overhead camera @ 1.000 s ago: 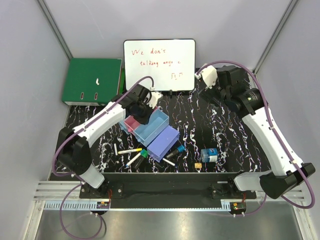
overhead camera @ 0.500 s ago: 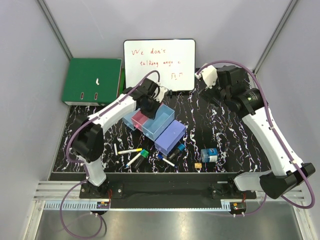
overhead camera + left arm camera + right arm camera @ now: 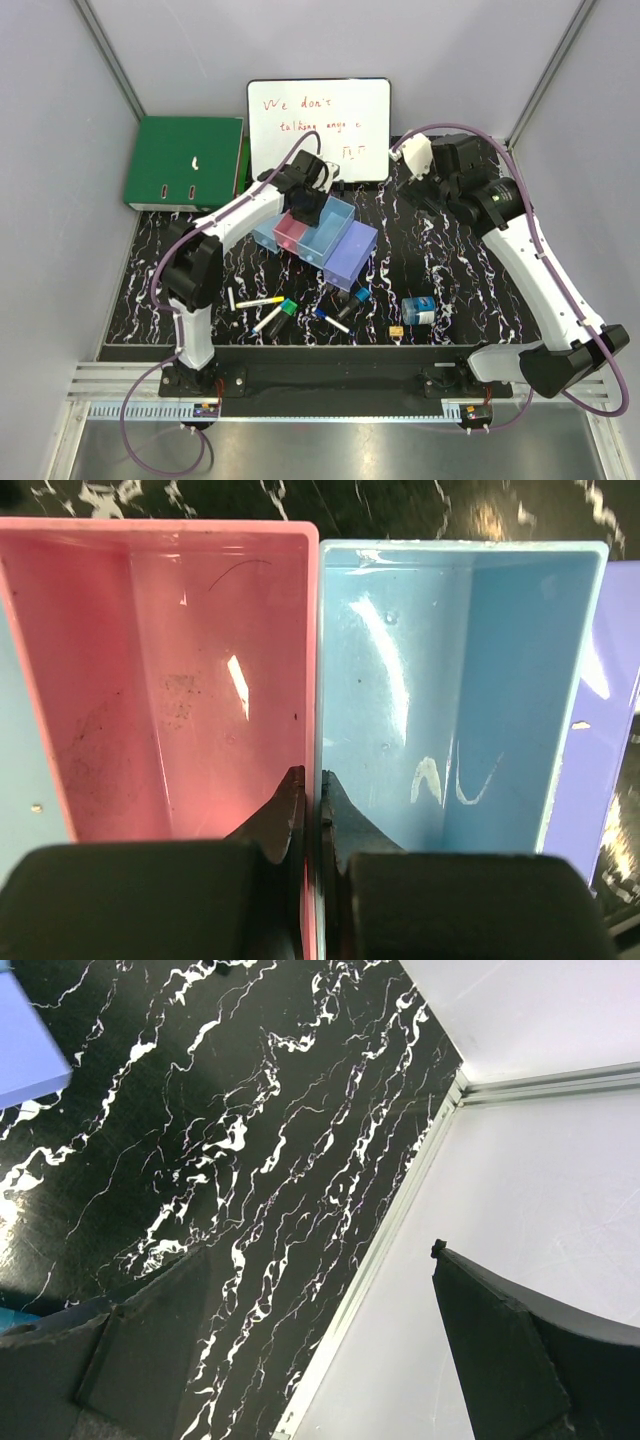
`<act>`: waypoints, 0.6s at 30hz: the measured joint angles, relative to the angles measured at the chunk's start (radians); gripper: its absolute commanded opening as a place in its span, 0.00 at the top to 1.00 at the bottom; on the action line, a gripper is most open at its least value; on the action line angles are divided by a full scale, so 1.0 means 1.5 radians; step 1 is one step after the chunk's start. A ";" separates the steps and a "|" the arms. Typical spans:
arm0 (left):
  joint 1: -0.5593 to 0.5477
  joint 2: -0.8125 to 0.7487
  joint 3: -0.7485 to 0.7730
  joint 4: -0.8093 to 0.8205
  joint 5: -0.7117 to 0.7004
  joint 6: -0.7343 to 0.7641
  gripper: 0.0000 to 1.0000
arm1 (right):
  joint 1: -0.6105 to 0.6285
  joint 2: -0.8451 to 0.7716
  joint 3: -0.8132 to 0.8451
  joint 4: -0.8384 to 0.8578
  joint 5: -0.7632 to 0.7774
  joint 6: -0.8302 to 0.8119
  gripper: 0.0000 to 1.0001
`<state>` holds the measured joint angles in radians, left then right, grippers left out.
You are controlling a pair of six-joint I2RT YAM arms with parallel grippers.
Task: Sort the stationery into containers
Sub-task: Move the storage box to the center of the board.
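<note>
The containers are a joined row of narrow bins lying slanted in the middle of the table. My left gripper is shut on the wall between the pink bin and the light blue bin, one finger inside each. Both bins look empty. The purple bin is the near-right end of the row. Loose stationery lies near the front edge: a yellow-white marker, a green-capped one, a blue pen, a blue-white cylinder and a tiny yellow piece. My right gripper hangs open and empty over the back right.
A whiteboard leans on the back wall just behind the bins. A green binder lies at the back left. Under my right gripper, the side wall and its metal rail meet the marbled tabletop.
My left gripper has dragged the row of bins away from the front, toward the back and right. The right arm has stayed put.
</note>
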<state>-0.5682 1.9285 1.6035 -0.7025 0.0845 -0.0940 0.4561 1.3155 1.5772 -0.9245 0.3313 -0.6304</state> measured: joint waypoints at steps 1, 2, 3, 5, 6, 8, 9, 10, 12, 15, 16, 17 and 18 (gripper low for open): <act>0.001 0.007 0.007 0.002 -0.002 -0.007 1.00 | 0.000 0.000 -0.002 -0.001 0.000 0.000 0.00; 0.002 0.015 0.017 0.003 -0.003 -0.014 1.00 | 0.000 0.000 -0.006 -0.001 -0.001 0.001 0.00; 0.003 0.024 0.027 0.006 -0.006 -0.023 1.00 | 0.000 0.000 -0.009 -0.001 -0.002 0.001 0.00; 0.005 0.038 0.041 0.012 -0.010 -0.037 1.00 | 0.000 0.000 -0.015 -0.001 -0.002 0.001 0.00; 0.006 0.046 0.047 0.016 -0.011 -0.043 1.00 | 0.000 0.000 -0.018 -0.001 -0.002 0.001 0.00; 0.009 0.061 0.058 0.022 -0.012 -0.055 1.00 | 0.000 0.000 -0.022 -0.001 -0.002 0.001 0.00; 0.010 0.067 0.060 0.026 -0.011 -0.061 1.00 | 0.000 0.000 -0.023 -0.001 -0.002 0.001 0.00; 0.012 0.074 0.063 0.029 -0.010 -0.066 1.00 | 0.000 0.000 -0.026 -0.001 -0.002 0.001 0.00; 0.017 0.089 0.073 0.031 -0.003 -0.078 1.00 | 0.000 0.000 -0.030 -0.001 -0.003 0.001 0.00; 0.021 0.106 0.089 0.035 -0.004 -0.086 1.00 | 0.000 0.000 -0.034 -0.001 -0.006 0.001 0.00; 0.022 0.112 0.096 0.037 -0.004 -0.090 1.00 | 0.000 0.000 -0.035 -0.001 -0.007 0.001 0.00; 0.023 0.117 0.100 0.038 -0.005 -0.092 1.00 | 0.000 0.000 -0.035 -0.001 -0.007 0.001 0.00; 0.025 0.122 0.105 0.040 -0.006 -0.095 1.00 | 0.000 0.000 -0.036 -0.001 -0.008 0.002 0.00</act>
<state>-0.5312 2.1109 1.7611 -0.6430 0.0753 -0.2371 0.4561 1.3155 1.5227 -0.9257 0.3199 -0.6277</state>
